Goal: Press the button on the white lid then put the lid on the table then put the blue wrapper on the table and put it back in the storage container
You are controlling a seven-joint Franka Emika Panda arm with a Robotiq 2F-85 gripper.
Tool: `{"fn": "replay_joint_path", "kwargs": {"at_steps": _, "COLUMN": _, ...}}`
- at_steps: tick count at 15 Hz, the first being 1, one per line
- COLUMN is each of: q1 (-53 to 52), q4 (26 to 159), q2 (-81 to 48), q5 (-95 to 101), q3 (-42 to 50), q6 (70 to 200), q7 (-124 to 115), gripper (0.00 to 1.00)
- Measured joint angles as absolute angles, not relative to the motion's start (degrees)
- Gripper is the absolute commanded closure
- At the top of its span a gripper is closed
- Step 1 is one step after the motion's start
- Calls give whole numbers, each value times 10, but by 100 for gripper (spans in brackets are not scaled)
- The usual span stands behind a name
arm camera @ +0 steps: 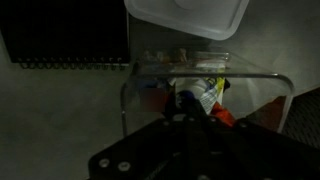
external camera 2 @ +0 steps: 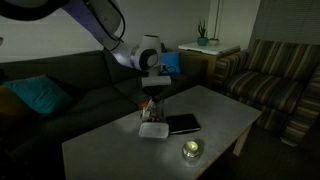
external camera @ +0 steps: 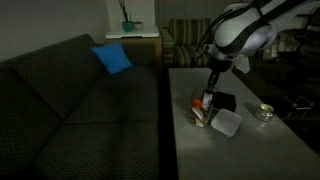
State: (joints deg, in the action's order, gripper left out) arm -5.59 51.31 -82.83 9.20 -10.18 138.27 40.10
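Home living room: sofa, striped armchair, low table.

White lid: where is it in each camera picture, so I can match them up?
Exterior view: white lid right of centre, beside the storage container.
Exterior view: white lid at centre, left of the flat black object.
Wrist view: white lid at the top edge, partly cut off.
Shared landmark: the flat black object, beside the lid in all three.

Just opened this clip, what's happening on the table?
The arm's pincer is shut and down inside the storage container, right at a blue wrapper; whether it grips it is unclear. The white lid already lies on the table beside the container.
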Motion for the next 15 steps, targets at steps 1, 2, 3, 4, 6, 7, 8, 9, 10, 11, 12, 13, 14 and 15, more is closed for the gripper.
{"fn": "replay_joint_path", "kwargs": {"at_steps": 1, "q1": -59, "q4": 513, "q2": -823, "q5": 94, "q3": -96, "q6": 1383, "q7": 392, "gripper": 100}}
{"fn": "replay_joint_path", "kwargs": {"at_steps": 2, "q1": -61, "q4": 514, "q2": -816, "q5": 97, "q3": -90, "q6": 1382, "q7": 384, "gripper": 100}}
{"fn": "replay_joint_path", "kwargs": {"at_steps": 3, "q1": -64, "q4": 514, "q2": -811, "q5": 98, "q3": -83, "q6": 1380, "q7": 374, "gripper": 100}}
{"fn": "replay_joint_path", "kwargs": {"at_steps": 4, "q1": -67, "q4": 515, "q2": -803, "q5": 100, "q3": -76, "q6": 1379, "q7": 365, "gripper": 100}}
{"fn": "replay_joint_path", "kwargs": {"at_steps": 6, "q1": -72, "q4": 520, "q2": -788, "q5": 102, "q3": -61, "q6": 1375, "q7": 344, "gripper": 100}}
{"fn": "replay_joint_path", "kwargs": {"at_steps": 7, "q1": -74, "q4": 524, "q2": -779, "q5": 102, "q3": -54, "q6": 1372, "q7": 333, "gripper": 100}}
{"fn": "replay_joint_path", "kwargs": {"at_steps": 8, "q1": -76, "q4": 530, "q2": -770, "q5": 103, "q3": -47, "q6": 1372, "q7": 322, "gripper": 100}}
{"fn": "replay_joint_path", "kwargs": {"at_steps": 9, "q1": -78, "q4": 539, "q2": -761, "q5": 103, "q3": -39, "q6": 1371, "q7": 310, "gripper": 100}}
{"fn": "replay_joint_path", "kwargs": {"at_steps": 10, "q1": -81, "q4": 549, "q2": -751, "q5": 103, "q3": -32, "q6": 1371, "q7": 299, "gripper": 100}}
{"fn": "replay_joint_path", "kwargs": {"at_steps": 11, "q1": -83, "q4": 559, "q2": -741, "q5": 103, "q3": -26, "q6": 1371, "q7": 287, "gripper": 100}}
{"fn": "replay_joint_path", "kwargs": {"at_steps": 12, "q1": -85, "q4": 571, "q2": -731, "q5": 103, "q3": -18, "q6": 1371, "q7": 274, "gripper": 100}}
{"fn": "replay_joint_path", "kwargs": {"at_steps": 13, "q1": -88, "q4": 586, "q2": -720, "q5": 103, "q3": -11, "q6": 1371, "q7": 260, "gripper": 100}}
{"fn": "replay_joint_path", "kwargs": {"at_steps": 14, "q1": -92, "q4": 602, "q2": -708, "q5": 103, "q3": -3, "q6": 1371, "q7": 245, "gripper": 100}}
{"fn": "replay_joint_path", "kwargs": {"at_steps": 15, "q1": -95, "q4": 619, "q2": -695, "q5": 103, "q3": 5, "q6": 1371, "q7": 230, "gripper": 100}}
